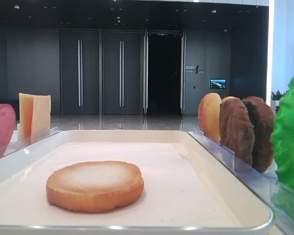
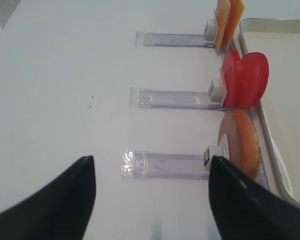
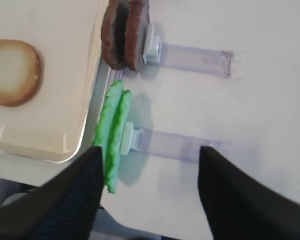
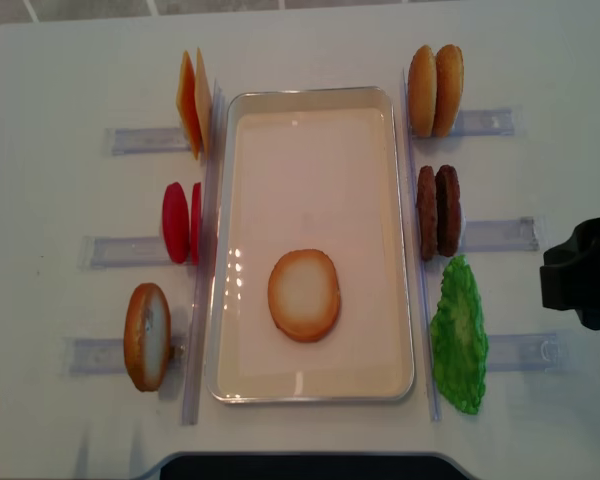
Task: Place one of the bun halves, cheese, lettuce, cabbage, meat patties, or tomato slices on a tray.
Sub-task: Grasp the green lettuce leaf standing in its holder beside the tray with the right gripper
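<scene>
One bun half (image 4: 304,295) lies flat on the cream tray (image 4: 310,170). Other bun halves stand in holders at the back right (image 4: 435,90) and front left (image 4: 147,336). Cheese (image 4: 190,103) and tomato slices (image 4: 178,222) stand left of the tray. Meat patties (image 4: 439,211) and lettuce (image 4: 458,335) are to its right. Cabbage is out of view. My right gripper (image 3: 151,150) is open and empty above the table, its left finger beside the lettuce (image 3: 114,135). My left gripper (image 2: 151,160) is open and empty over a clear rail, near the front-left bun half (image 2: 240,142).
Clear plastic holder rails (image 4: 500,233) run outward from each food stack on the white table (image 4: 60,60). The right arm's dark body (image 4: 583,285) sits at the right edge. The table's front edge (image 4: 300,458) lies just past the tray.
</scene>
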### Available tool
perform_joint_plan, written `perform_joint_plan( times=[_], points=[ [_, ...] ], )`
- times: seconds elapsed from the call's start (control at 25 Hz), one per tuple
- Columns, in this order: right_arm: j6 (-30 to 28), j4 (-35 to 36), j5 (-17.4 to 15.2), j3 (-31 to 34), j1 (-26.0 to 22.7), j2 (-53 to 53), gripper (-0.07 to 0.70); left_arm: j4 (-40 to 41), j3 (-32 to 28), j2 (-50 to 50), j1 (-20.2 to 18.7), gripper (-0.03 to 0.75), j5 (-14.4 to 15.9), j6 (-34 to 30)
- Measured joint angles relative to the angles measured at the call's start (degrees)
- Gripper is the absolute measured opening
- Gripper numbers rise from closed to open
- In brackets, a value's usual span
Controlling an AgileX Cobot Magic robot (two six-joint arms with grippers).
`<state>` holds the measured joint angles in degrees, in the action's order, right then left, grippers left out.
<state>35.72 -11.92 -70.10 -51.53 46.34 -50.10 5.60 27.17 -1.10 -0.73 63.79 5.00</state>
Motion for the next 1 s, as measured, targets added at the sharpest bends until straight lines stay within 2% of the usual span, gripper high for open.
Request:
perform_joint_plan(
  times=[0.16,0.48,0.76,1.0],
  points=[
    [3.3,-4.4,0.0,0.0,4.7,-1.6,0.429,0.0,0.0,0.0,0.0,0.535,0.0,0.0],
    [3.9,-2.8,0.0,0.0,8.4,-10.6,0.429,0.0,0.0,0.0,0.0,0.535,0.0,0.0],
    [2.1,-1.1,0.2,0.0,8.6,-15.9,0.429,0.0,0.0,0.0,0.0,0.535,0.0,0.0],
    [0.8,-0.6,3.4,-0.4,8.6,-21.4,0.429,0.0,0.0,0.0,0.0,0.535,0.0,0.0]
  ],
)
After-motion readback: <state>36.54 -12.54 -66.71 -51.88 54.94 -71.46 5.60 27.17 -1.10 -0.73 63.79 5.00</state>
